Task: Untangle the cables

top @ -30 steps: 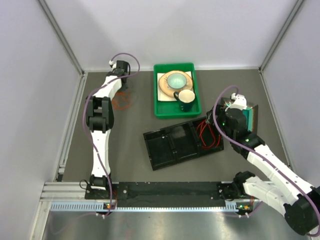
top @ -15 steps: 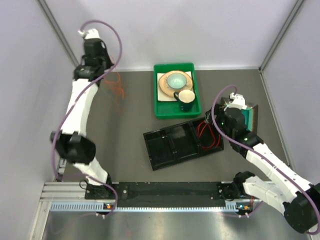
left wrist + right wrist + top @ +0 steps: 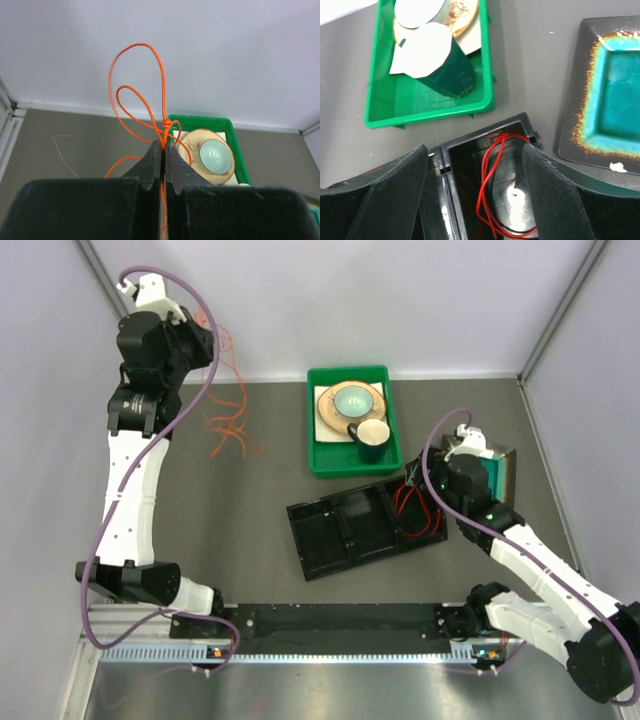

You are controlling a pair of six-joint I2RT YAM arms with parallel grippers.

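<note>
Where thin orange cable [image 3: 163,95] loops, left end effector [image 3: 163,146] pinches it.

Green tray [image 3: 430,117], orange cable [image 3: 164,121], red cable [image 3: 489,172]

Smooth, faintly glossy plastic sheath on the orange cable [image 3: 164,121]; same sheen on the red cable [image 3: 486,175]. Matt black, slightly grainy facing on the left gripper [image 3: 163,146]. Shiny moulded plastic for the green tray [image 3: 420,97] and the black compartment tray [image 3: 517,175], the latter with a bright glare spot. Glossy glazed ceramic on the square teal plate [image 3: 615,85]. Matt grey tabletop [image 3: 250,510]; pale brushed metal along the rail [image 3: 300,652]
</note>
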